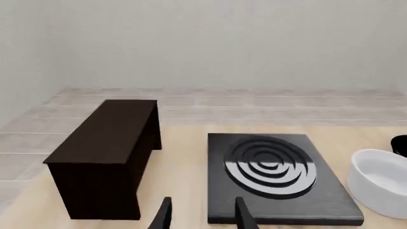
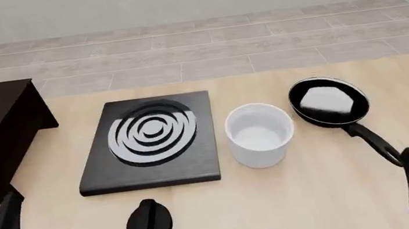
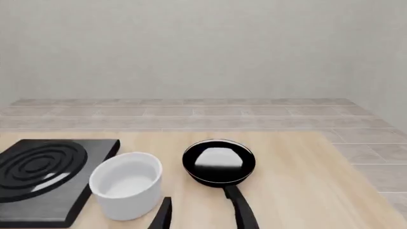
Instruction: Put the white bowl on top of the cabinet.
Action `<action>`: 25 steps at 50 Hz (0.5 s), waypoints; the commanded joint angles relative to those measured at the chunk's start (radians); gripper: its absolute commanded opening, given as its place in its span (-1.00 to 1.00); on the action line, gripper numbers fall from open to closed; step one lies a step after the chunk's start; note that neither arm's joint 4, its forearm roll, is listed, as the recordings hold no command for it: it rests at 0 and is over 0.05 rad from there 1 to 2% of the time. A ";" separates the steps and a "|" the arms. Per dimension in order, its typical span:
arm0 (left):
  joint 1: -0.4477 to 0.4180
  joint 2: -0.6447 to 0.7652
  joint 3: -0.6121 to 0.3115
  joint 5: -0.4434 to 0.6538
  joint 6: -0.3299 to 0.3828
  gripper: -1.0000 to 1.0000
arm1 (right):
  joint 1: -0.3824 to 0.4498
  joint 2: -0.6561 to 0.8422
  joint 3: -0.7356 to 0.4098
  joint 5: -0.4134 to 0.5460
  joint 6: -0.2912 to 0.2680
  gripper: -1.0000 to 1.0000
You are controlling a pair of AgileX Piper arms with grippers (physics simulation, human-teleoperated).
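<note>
Left gripper point(image 1: 202, 214) open | white bowl point(image 2: 260, 134) upright on table point(image 2: 316, 194)

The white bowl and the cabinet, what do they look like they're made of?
The white bowl looks like glazed ceramic, perhaps plastic: plain white with a soft sheen. The cabinet looks like dark-stained wood with a matte finish, though no grain shows.
</note>
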 commanded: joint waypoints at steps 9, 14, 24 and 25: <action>-0.015 -0.055 -0.057 0.026 -0.046 1.00 | -0.001 0.049 -0.003 -0.052 0.008 1.00; -0.064 -0.047 -0.081 0.042 -0.063 1.00 | 0.002 0.039 0.003 -0.049 0.010 1.00; -0.085 -0.021 -0.221 0.160 -0.093 1.00 | 0.001 0.031 0.005 -0.041 0.017 1.00; -0.087 -0.020 -0.232 0.173 -0.087 1.00 | 0.001 0.027 0.005 -0.038 0.018 1.00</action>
